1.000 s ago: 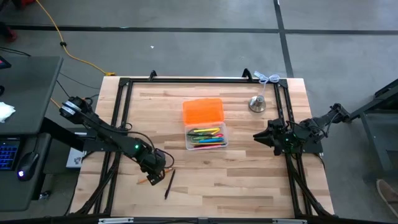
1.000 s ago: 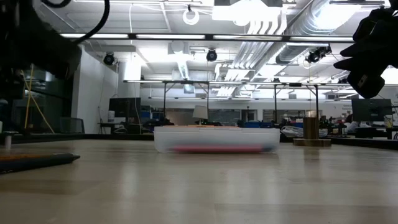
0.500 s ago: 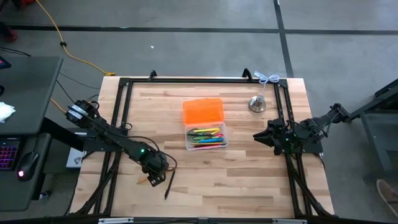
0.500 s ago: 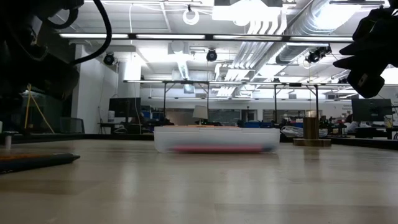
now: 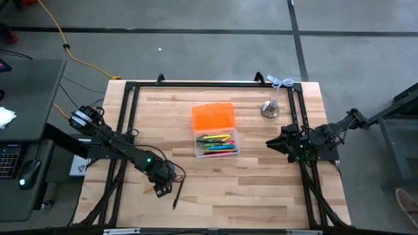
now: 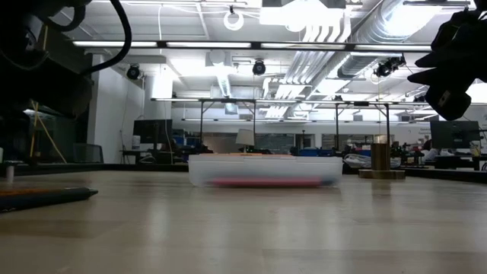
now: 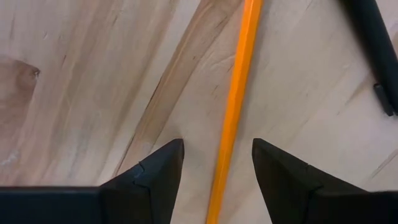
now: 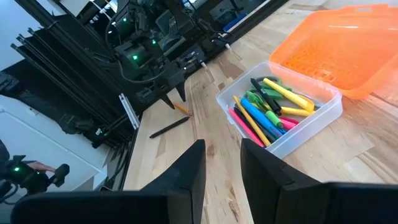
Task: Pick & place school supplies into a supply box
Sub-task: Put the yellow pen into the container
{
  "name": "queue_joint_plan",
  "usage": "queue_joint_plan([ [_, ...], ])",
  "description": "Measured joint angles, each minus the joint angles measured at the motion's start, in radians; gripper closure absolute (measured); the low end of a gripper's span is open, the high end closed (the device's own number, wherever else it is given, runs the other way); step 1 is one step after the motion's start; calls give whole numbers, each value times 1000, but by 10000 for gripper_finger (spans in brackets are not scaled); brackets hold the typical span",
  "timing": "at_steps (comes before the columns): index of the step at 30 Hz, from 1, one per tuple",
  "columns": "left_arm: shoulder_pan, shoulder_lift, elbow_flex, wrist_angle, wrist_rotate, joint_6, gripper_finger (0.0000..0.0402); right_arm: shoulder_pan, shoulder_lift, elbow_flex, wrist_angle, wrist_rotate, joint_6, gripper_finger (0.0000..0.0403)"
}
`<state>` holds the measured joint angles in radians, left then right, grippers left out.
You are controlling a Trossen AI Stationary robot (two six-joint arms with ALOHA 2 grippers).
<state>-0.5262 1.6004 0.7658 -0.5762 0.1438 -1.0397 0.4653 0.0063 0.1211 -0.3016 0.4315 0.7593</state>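
Left wrist view | orange pencil (image 7: 236,106) ends cut off | jaws astride

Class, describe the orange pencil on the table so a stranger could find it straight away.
Start at the clear supply box mid-table, then look toward the table's near left corner, where the left gripper hangs open. The orange pencil lies on the wood between its fingers. Its neighbour, the black pen, is dark and lies outside them.

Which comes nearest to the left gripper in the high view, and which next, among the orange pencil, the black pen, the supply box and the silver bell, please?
From the left gripper:
1. Orange pencil, lying between its open fingers.
2. Black pen, just beside it on the table's near left.
3. Supply box, at mid-table.
4. Silver bell, far right corner.
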Motion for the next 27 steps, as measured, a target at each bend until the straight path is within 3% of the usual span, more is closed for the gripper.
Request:
queue_joint_plan([
  [21,0,2,-2,-18,-77,13,170,0,0,0,0,4,0,325],
  [27,0,2,-2,-25,-92,15,200,0,0,0,0,4,0,325],
])
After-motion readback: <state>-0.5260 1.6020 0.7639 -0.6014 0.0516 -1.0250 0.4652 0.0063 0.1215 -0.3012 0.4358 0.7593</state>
